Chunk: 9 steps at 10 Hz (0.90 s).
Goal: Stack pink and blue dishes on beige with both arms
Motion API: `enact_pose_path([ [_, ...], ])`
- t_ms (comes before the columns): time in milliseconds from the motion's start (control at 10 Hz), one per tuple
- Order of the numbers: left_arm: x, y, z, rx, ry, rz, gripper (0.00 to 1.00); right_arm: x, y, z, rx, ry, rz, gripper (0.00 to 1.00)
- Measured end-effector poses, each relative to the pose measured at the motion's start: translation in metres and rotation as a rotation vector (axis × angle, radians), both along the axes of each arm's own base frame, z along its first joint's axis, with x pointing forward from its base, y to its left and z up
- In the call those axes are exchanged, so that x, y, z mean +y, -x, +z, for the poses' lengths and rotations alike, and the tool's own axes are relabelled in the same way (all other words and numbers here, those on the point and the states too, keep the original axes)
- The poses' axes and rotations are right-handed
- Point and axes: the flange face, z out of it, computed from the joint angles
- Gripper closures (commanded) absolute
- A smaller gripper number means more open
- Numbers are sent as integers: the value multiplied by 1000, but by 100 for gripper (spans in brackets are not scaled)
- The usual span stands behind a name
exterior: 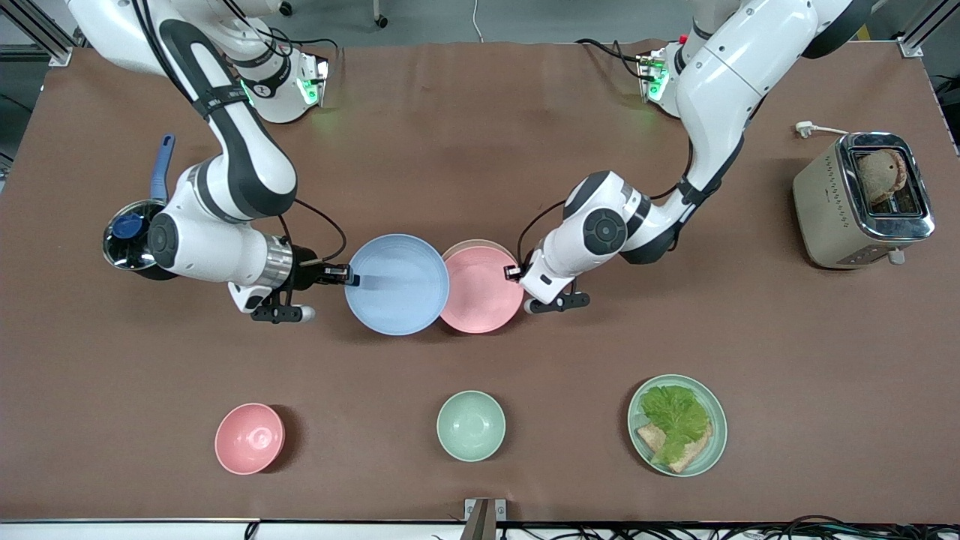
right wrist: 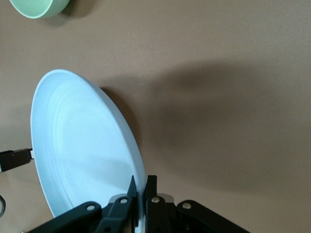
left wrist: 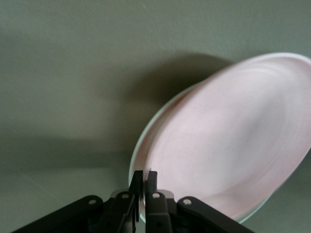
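My right gripper (exterior: 352,279) (right wrist: 142,187) is shut on the rim of the light blue plate (exterior: 397,285) (right wrist: 82,145) and holds it tilted above the table's middle. The blue plate's edge overlaps the pale pink plate (exterior: 484,292) (left wrist: 233,145). The left gripper (exterior: 514,272) (left wrist: 144,182) is shut on the pink plate's rim, at the end toward the left arm. The pink plate lies over the beige plate (exterior: 472,244), of which only a thin arc of rim shows. A pale rim (left wrist: 146,138) also peeks out under the pink plate in the left wrist view.
Nearer the front camera stand a small pink bowl (exterior: 250,439), a mint-green bowl (exterior: 471,425) (right wrist: 39,7) and a mint plate with lettuce and bread (exterior: 677,425). A toaster (exterior: 862,199) stands toward the left arm's end. A steel pot (exterior: 135,232) with a blue handle stands toward the right arm's end.
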Motion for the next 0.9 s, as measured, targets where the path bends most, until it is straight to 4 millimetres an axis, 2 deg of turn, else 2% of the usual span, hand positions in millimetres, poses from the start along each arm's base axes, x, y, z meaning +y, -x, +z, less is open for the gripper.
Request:
enact_pose_path([
  [100, -3, 2, 1, 5, 2, 5, 46, 4, 4, -5, -3, 3, -4, 99],
  [200, -5, 4, 2, 8, 4, 8, 0, 9, 9, -10, -6, 6, -2, 99],
  [400, -5, 3, 4, 8, 3, 9, 0, 23, 22, -19, 13, 9, 8, 99],
  [600, 10, -5, 18, 23, -34, 7, 0, 40, 30, -24, 12, 5, 14, 98],
  [700, 28, -14, 37, 23, -76, 11, 0, 47, 33, -30, 7, 2, 15, 97],
  [900, 76, -38, 93, -22, -162, 38, 0, 70, 38, -50, -12, -23, 6, 97],
])
